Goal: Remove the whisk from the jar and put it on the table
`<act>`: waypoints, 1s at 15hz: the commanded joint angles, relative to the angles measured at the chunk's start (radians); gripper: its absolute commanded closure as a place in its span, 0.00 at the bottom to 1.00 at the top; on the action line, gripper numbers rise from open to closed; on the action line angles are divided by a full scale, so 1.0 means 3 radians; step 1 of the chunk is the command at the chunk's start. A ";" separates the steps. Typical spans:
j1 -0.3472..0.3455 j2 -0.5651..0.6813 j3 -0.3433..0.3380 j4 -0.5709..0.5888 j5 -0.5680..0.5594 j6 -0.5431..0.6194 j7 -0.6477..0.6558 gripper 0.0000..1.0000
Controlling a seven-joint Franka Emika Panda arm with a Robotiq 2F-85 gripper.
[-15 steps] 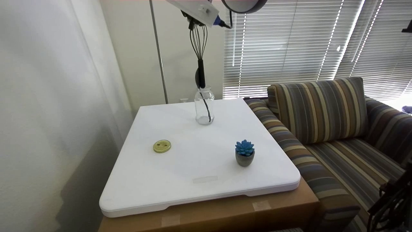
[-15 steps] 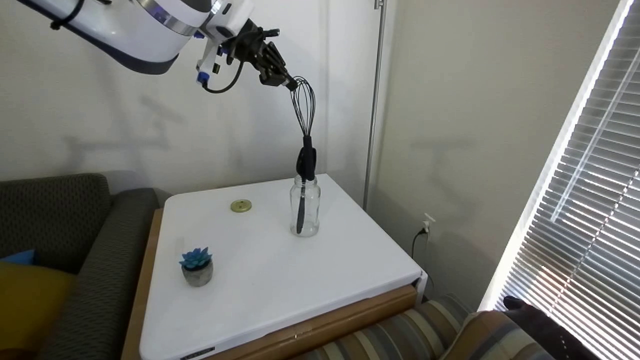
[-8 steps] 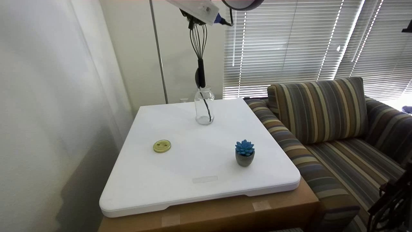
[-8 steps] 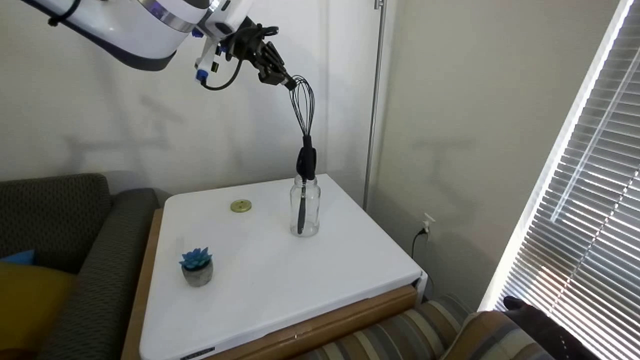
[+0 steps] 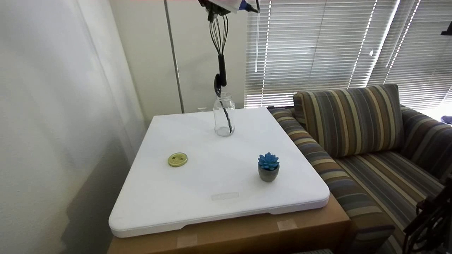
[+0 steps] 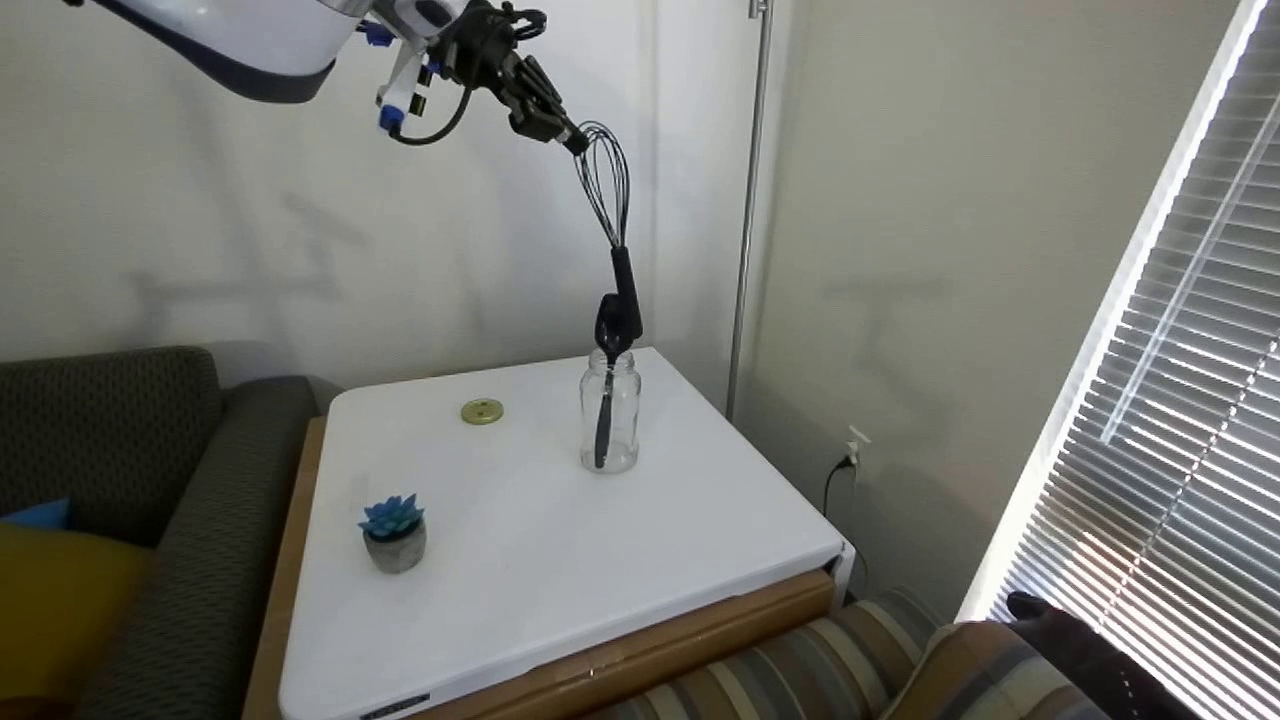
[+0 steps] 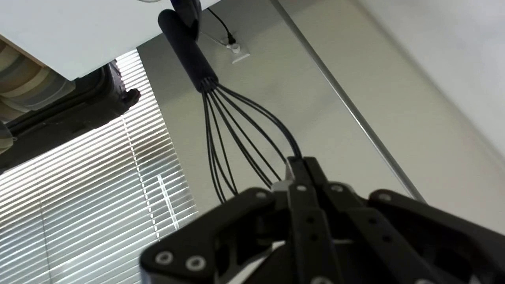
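Note:
My gripper (image 7: 301,161) is shut on an outer wire of the whisk's balloon head; it shows at the whisk's top in both exterior views (image 5: 211,17) (image 6: 578,142). The whisk hangs head up, its black handle (image 5: 221,70) (image 6: 627,285) (image 7: 188,51) pointing down and slightly tilted. The handle's lower end is just above the mouth of the clear glass jar (image 5: 219,123) (image 6: 624,425). A black spoon (image 5: 217,84) (image 6: 607,325) (image 7: 192,12) stands in the jar, its bowl beside the handle; I cannot tell if they touch. The jar stands on the white table (image 5: 197,197) (image 6: 520,570).
A yellow-green disc (image 5: 177,159) (image 6: 482,411) and a blue succulent in a grey pot (image 5: 268,173) (image 6: 395,548) sit on the table. A striped sofa (image 5: 353,123) stands beside it. Walls and a metal pole (image 6: 750,220) (image 7: 355,110) are behind the jar.
The gripper has risen with the whisk, whose handle end has gone from the jar's mouth to just above it and tilted slightly. The jar and spoon have stayed in place.

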 commanded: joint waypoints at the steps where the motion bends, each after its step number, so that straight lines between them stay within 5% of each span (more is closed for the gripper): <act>1: -0.0104 -0.0296 0.0218 -0.0078 -0.0190 -0.0492 -0.0102 0.99; 8: -0.0657 -0.0798 0.1145 -0.0163 -0.0342 -0.1810 -0.0492 0.99; 15: -0.1392 -0.0880 0.1833 -0.0531 0.0290 -0.1517 -0.1546 0.99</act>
